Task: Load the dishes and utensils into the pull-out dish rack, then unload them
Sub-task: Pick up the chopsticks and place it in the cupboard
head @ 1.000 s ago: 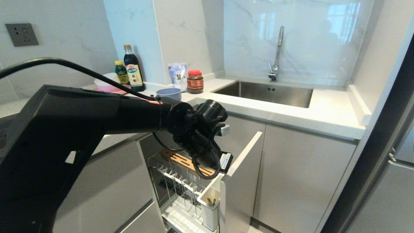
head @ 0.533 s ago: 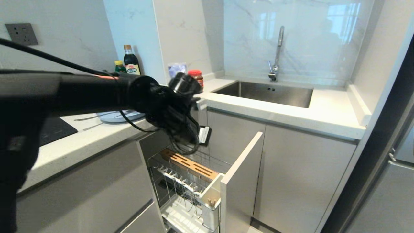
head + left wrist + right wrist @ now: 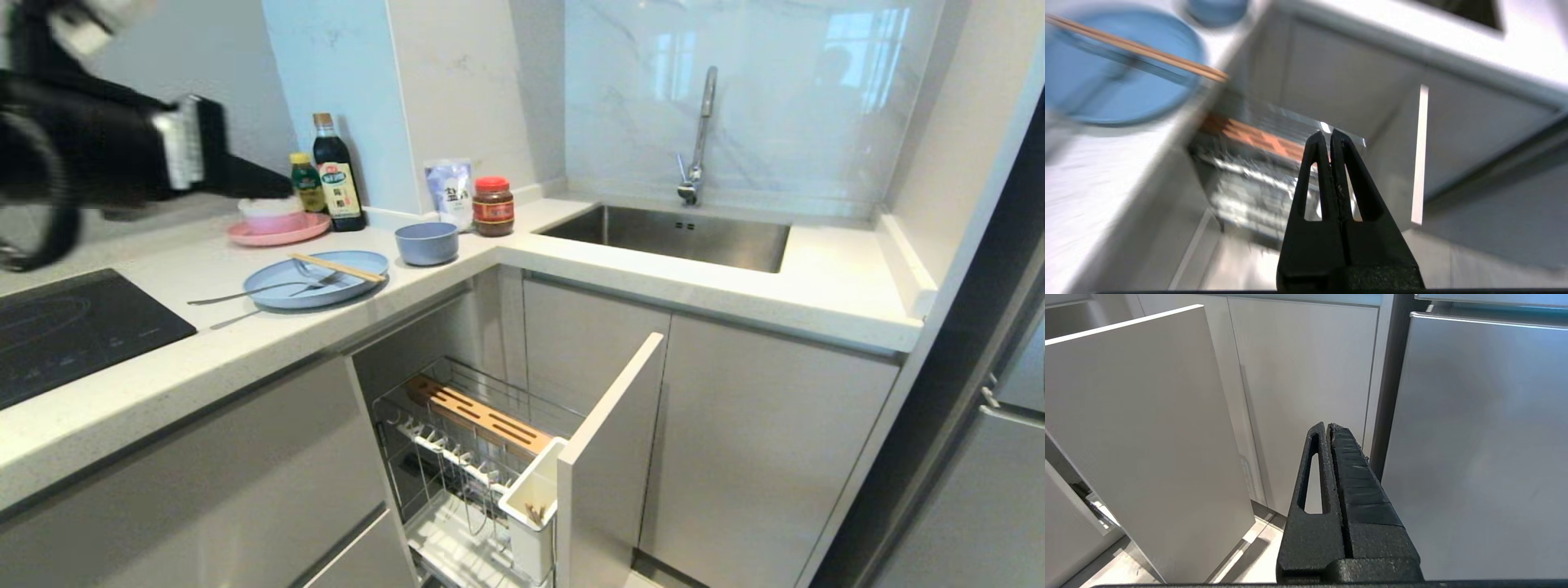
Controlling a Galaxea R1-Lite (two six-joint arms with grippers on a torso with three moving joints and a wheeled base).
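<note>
1. The pull-out dish rack (image 3: 482,457) is slid out from under the counter, well below the left gripper (image 3: 1329,134). Its wire basket carries a wooden strip (image 3: 478,414), and a white utensil cup (image 3: 535,510) sits at the front, right behind the pale front panel (image 3: 608,457). No dishes in it that I can see.
2. The left arm (image 3: 98,151) is up high over the counter's left end, above the hob (image 3: 73,327). Its gripper has both fingers pressed flat together, nothing between them, hanging over the open rack in the wrist view.
3. The light-blue plate (image 3: 314,282) lies on the counter beside and below that gripper, well apart from it.
4. The blue-grey bowl (image 3: 426,242) stands just past the plate, near the counter corner.
5. The right gripper (image 3: 1328,426) is parked low beside the rack's front panel, fingers pressed together too, holding nothing.
6. The chopsticks (image 3: 337,267) rest across the plate's far rim.
7. The fork (image 3: 261,290) lies over the plate's left edge, and its shadow (image 3: 237,318) is on the counter just beside it, blurry.
</note>
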